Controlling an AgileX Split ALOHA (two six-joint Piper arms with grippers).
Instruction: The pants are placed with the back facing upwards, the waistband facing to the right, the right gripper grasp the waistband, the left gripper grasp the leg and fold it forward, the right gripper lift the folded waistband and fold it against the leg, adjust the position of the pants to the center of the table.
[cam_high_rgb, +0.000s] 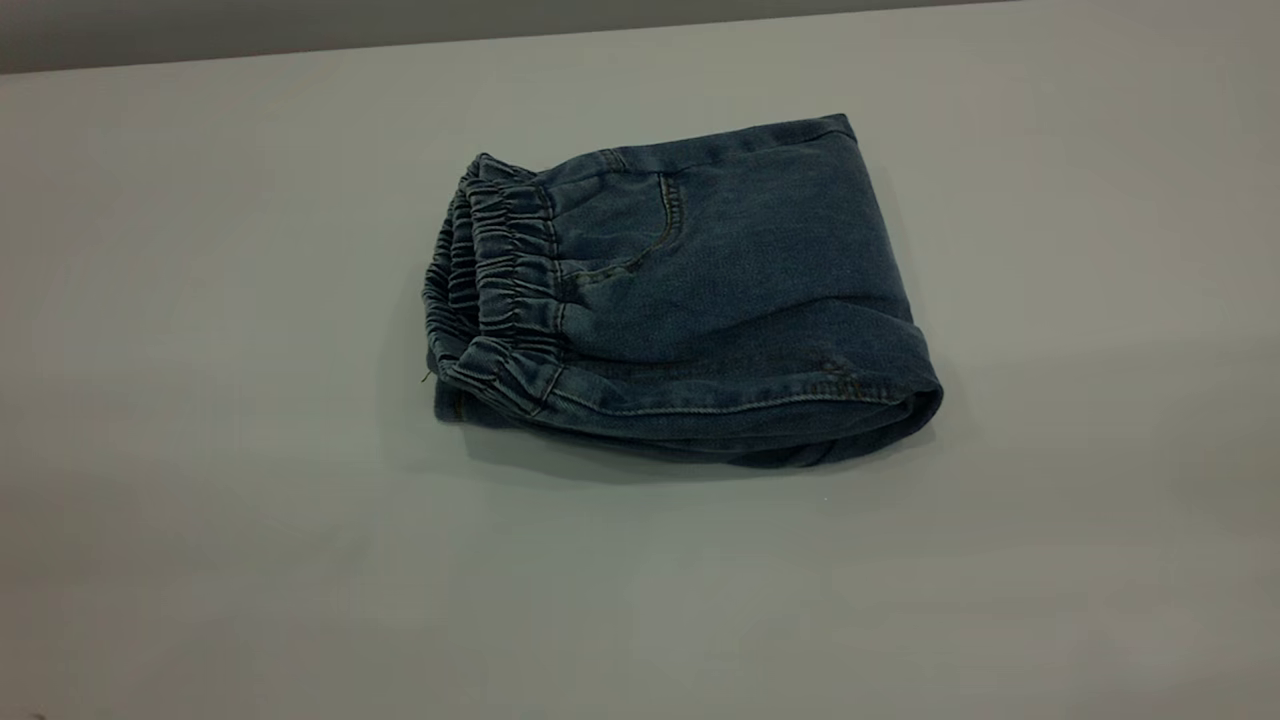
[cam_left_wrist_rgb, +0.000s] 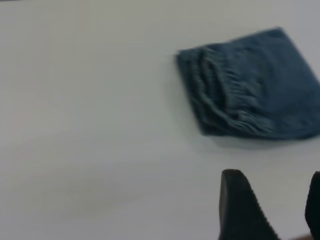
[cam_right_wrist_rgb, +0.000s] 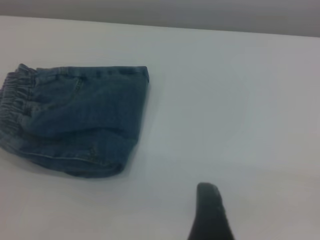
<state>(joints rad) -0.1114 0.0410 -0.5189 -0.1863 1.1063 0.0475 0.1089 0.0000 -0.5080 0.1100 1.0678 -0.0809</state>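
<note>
The blue denim pants (cam_high_rgb: 720, 290) lie folded into a compact bundle near the middle of the white table (cam_high_rgb: 200, 520). The ruched waistband (cam_high_rgb: 505, 290) is stacked at the bundle's left end, and a stitched pocket (cam_high_rgb: 610, 230) faces up. The printed leg is hidden inside the fold. Neither arm appears in the exterior view. My left gripper (cam_left_wrist_rgb: 272, 177) hovers open over bare table, apart from the pants (cam_left_wrist_rgb: 255, 85). My right gripper (cam_right_wrist_rgb: 260, 200) shows only one black finger (cam_right_wrist_rgb: 209, 212), bare table beside it, well away from the pants (cam_right_wrist_rgb: 80, 120).
Bare white tabletop surrounds the bundle on every side. The table's far edge (cam_high_rgb: 300, 50) meets a grey wall at the back. Nothing else stands on the table.
</note>
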